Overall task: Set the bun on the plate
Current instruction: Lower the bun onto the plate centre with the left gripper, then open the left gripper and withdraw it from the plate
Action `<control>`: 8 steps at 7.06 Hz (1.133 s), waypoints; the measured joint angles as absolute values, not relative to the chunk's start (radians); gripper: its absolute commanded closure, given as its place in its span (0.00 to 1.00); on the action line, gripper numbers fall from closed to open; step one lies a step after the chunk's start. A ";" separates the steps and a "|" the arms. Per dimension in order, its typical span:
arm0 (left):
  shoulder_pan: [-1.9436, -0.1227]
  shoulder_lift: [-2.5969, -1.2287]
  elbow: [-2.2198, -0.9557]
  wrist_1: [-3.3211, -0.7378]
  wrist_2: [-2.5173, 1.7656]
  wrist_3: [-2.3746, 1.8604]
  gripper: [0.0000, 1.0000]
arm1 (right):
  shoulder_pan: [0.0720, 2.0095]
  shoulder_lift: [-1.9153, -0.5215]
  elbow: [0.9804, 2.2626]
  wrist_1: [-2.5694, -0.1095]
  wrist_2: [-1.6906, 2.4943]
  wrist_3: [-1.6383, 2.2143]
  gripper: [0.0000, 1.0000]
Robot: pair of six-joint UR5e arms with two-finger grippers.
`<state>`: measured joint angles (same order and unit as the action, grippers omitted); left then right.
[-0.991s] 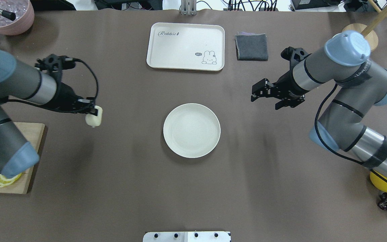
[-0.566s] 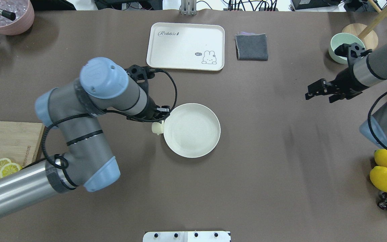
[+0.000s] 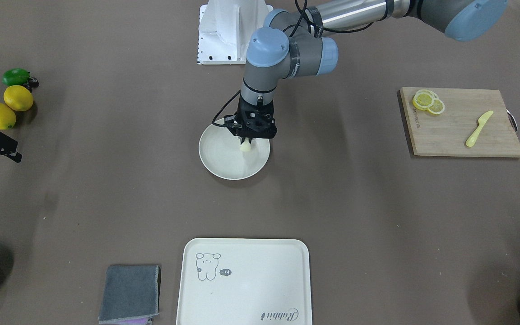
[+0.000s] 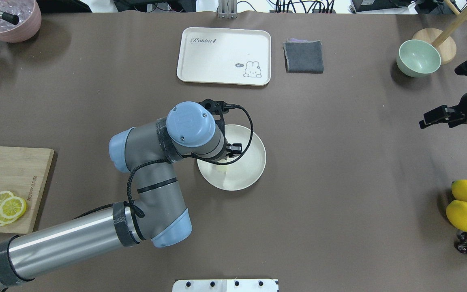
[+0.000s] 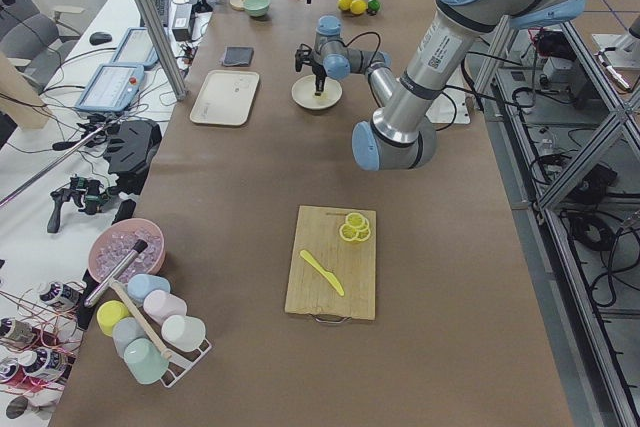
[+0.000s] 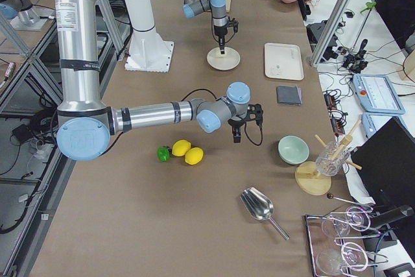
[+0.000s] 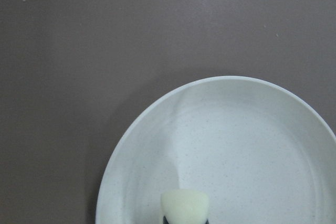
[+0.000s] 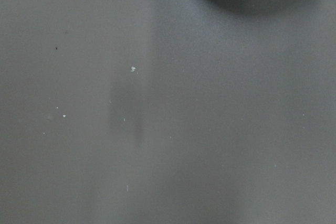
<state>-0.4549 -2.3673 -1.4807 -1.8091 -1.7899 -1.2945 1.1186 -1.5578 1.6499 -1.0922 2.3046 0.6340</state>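
- Brown tabletop [image 4: 318, 182] carries the plate [image 4: 253, 162] near its middle.
- Left tool [image 3: 245, 141] clamps the bun [image 3: 245, 146] over the plate's inside.
- Right tool [image 4: 436, 120] hangs wide, well apart from the plate, near the lemons [image 4: 463, 215].

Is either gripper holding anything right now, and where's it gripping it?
The left gripper holds the bun by its upper end; the lower end pokes out over the plate. The right gripper holds nothing.
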 measured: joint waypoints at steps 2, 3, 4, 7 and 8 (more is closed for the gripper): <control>-0.441 -2.383 -1.456 -1.810 -1.787 -1.294 0.15 | 1.121 -1.558 1.650 -1.099 2.303 0.627 0.01; -0.439 -2.385 -1.453 -1.810 -1.787 -1.294 0.06 | 1.121 -1.556 1.649 -1.100 2.304 0.626 0.01; -0.439 -2.386 -1.453 -1.810 -1.787 -1.295 0.05 | 1.119 -1.553 1.648 -1.101 2.304 0.626 0.01; -0.443 -2.387 -1.470 -1.807 -1.789 -1.296 0.03 | 1.120 -1.549 1.649 -1.102 2.306 0.624 0.01; -0.455 -2.382 -1.490 -1.803 -1.791 -1.295 0.03 | 1.126 -1.549 1.651 -1.102 2.310 0.624 0.01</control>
<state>-0.4546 -2.3824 -1.4898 -1.8026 -1.7907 -1.2949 1.1255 -1.5494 1.6513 -1.1024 2.3099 0.6237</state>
